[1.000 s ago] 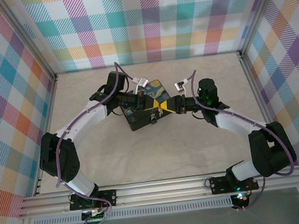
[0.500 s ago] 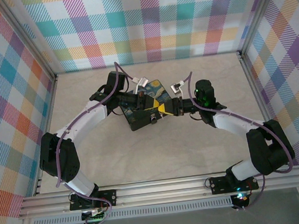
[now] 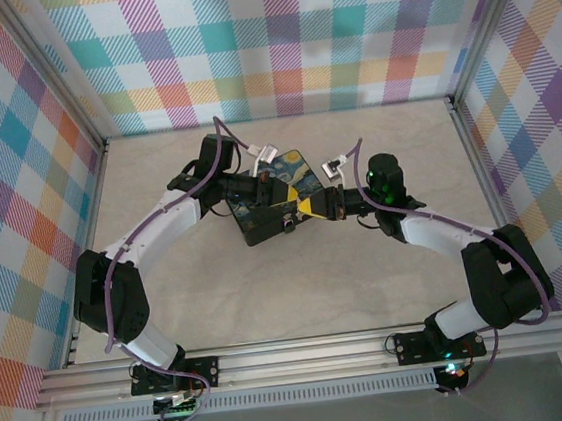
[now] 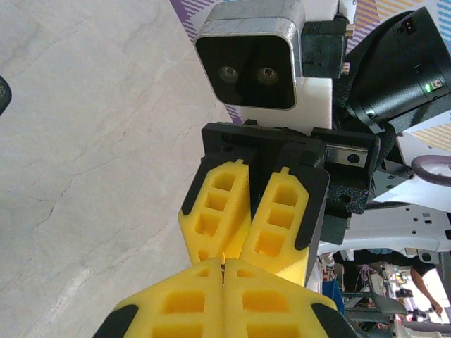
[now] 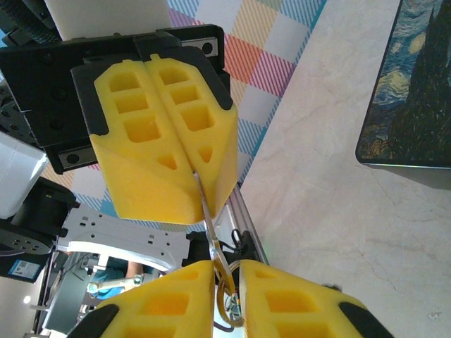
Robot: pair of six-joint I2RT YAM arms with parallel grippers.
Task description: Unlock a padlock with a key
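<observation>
Both arms reach to the middle of the table (image 3: pixel 271 302), and the two grippers meet nose to nose over the tin (image 3: pixel 260 225), which lies skewed on the pale surface with its swirl-printed lid up. From above, the left gripper (image 3: pixel 288 200) comes in over the lid from the far left, and the right gripper (image 3: pixel 313 205) comes in from the right, their yellow tips touching just over the tin's right corner. The padlock (image 3: pixel 289 224) is a tiny pale speck against the tin's near side, just below the meeting point and clear of both grippers; it is too small to tell how its shackle sits. On the right wrist camera the key (image 5: pixel 210 225) shows as a thin metal blade seen edge-on, bridging the two grippers. The right gripper's fingers (image 5: pixel 296 299) are still closing on its lower end, where a wire ring (image 5: pixel 227 313) loops in the narrow slot between them. The blade's upper tip runs into the seam of the left gripper's fingers (image 5: pixel 134 141), which are pressed tight together around it. The left wrist camera agrees: its own yellow pads meet flush at the bottom of the view with a sliver of metal poking out of the join, and the right gripper's pair opposite is drawn in close, tips nearly together. So while the right gripper is still closing, only the left one pinches its end of the key, held above the table beside the tin, with the plaid wall (image 5: pixel 254 63) behind
</observation>
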